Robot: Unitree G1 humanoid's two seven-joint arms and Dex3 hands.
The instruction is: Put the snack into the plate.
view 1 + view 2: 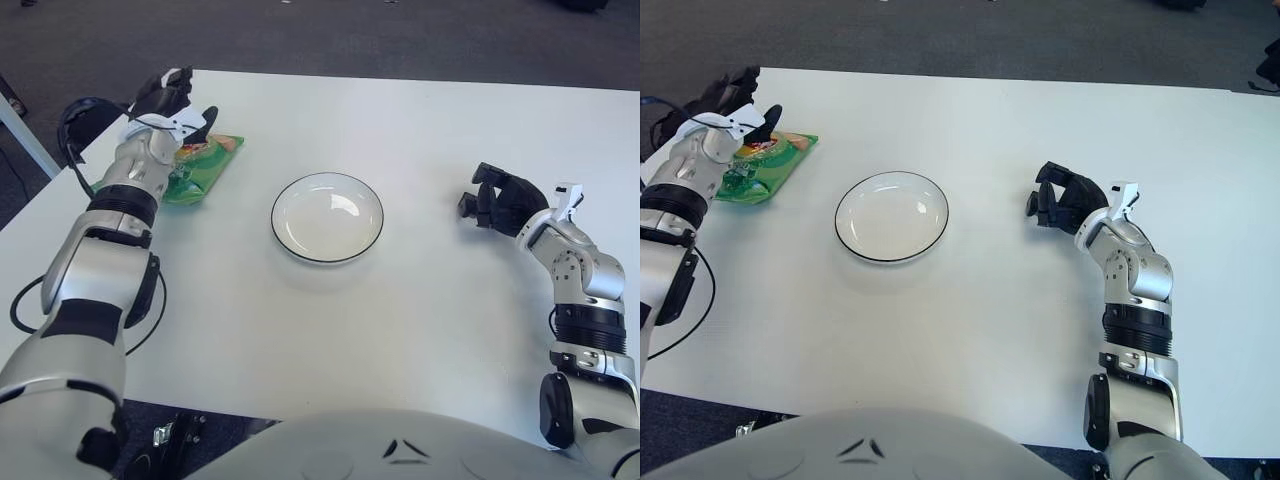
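Snack [197, 169] lies near bench's [420, 300] far-left corner, long axis angled toward plate [327, 217]. Left hand [170, 103] above its far end, fingers apart, empty. Right hand [497, 199] idle right of plate.

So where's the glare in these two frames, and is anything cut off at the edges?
Left eye view: bright ceiling-light reflections on the plate, upper right of its centre; a soft shadow under its near rim. Right eye view: the same glare on the plate; the left hand sits near the frame's left edge above the snack, its forearm cropped. The right hand shows whole in both.
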